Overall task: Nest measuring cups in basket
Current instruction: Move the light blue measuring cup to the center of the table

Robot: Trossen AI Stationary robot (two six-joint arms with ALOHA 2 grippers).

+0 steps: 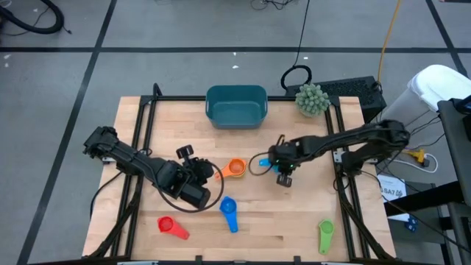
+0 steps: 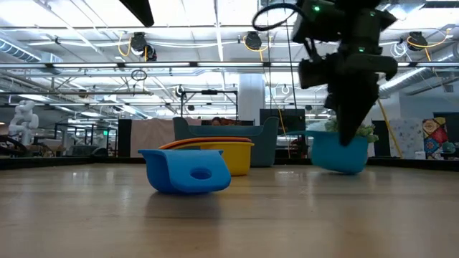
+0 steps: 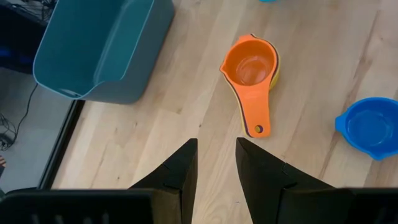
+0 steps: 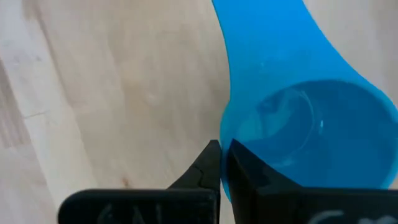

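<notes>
A: From above, is the teal plastic basket (image 1: 235,106) at top middle empty?
B: Yes. Orange cup (image 1: 235,168) sits in yellow; others scattered.
A: Right wrist?
B: Right gripper (image 4: 222,163) pinches the light blue plastic cup (image 4: 298,124).
A: Left wrist?
B: Left gripper (image 3: 216,163) partly open, holding nothing.

Wooden table (image 1: 147,132) bears basket (image 1: 235,105), plant ball (image 1: 311,99), scattered measuring cups (image 1: 229,213)

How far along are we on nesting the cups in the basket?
Early. Done: the orange cup sits nested in the yellow cup on the table. In hand: the right gripper pinches the light blue cup. Left: the basket is empty; the blue cup, red cup and green cup lie loose. The left gripper waits partly open.
</notes>
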